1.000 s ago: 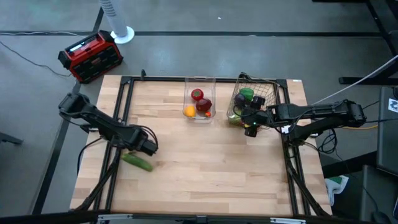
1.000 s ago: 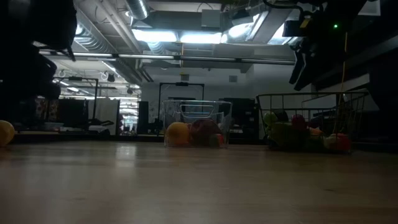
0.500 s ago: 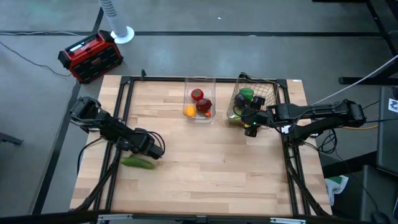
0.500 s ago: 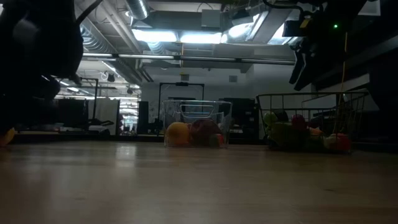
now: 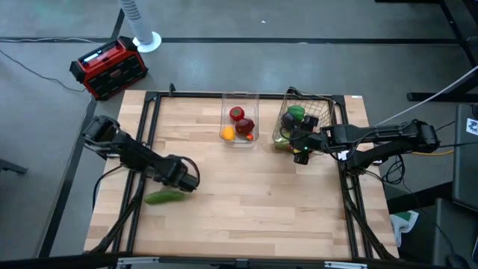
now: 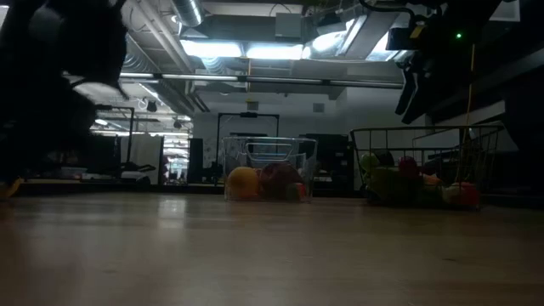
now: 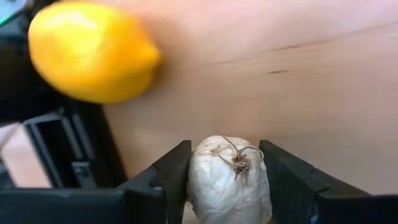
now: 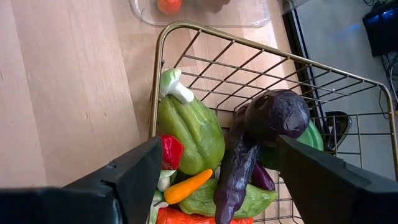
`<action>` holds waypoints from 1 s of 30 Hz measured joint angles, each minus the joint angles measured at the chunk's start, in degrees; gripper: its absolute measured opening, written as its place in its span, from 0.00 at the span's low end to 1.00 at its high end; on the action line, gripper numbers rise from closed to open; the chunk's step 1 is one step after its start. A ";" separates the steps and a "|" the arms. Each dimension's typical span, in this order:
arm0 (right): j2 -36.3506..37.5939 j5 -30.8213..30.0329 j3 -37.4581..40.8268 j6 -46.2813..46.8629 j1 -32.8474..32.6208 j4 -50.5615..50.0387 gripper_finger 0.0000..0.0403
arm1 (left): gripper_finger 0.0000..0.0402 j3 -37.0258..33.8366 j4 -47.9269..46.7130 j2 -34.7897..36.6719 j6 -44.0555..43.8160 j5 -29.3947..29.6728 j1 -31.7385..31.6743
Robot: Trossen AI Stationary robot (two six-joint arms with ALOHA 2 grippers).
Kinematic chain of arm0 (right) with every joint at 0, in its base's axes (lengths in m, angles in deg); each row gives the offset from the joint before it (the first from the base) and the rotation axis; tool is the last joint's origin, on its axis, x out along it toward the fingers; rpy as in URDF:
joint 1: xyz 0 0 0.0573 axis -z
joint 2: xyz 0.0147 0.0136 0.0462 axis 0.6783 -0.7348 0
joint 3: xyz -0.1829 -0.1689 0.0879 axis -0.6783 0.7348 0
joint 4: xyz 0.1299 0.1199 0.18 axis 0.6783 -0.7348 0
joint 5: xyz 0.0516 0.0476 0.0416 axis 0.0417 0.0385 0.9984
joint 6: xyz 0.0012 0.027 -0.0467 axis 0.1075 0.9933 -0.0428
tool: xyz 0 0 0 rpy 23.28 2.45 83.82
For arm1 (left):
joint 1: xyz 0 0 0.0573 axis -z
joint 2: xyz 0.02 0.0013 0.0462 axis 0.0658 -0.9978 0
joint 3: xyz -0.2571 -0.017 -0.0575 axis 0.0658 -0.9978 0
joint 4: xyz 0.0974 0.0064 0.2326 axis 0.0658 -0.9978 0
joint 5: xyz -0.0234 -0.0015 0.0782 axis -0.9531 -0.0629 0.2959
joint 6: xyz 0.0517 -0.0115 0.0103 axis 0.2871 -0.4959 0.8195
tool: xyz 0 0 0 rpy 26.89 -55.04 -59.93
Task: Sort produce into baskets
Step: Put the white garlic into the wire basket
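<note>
A white garlic bulb is clamped between the fingers of the left gripper, which is held over the table well to the left of the wire basket; a lemon is seen beside it on the wood, and a green cucumber lies just beside the gripper. The right gripper is spread wide over the wire basket, where a green pepper, an eggplant and a carrot are piled. Red and orange fruit is held in the clear bin, just left of the basket.

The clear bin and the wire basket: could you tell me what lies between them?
High view: only bare table lies between the clear bin and the wire basket.
</note>
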 joint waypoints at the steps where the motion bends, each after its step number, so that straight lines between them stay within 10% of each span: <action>1: 0.00 0.00 0.00 0.00 0.00 -0.01 0.76 | 0.42 0.86 -0.10 0.31 0.81 0.75 0.00; 13: 0.00 0.00 0.00 -0.21 0.00 0.26 0.76 | 0.48 12.48 12.51 2.67 12.43 21.88 -6.57; 19: 0.00 -0.22 -0.28 -0.36 -0.02 -0.27 0.76 | 0.48 12.17 48.99 1.04 33.79 32.49 -13.25; 30: 0.00 -0.59 -6.63 -0.42 -0.02 -1.28 0.76 | 0.48 13.62 111.85 -15.71 66.59 32.82 -21.02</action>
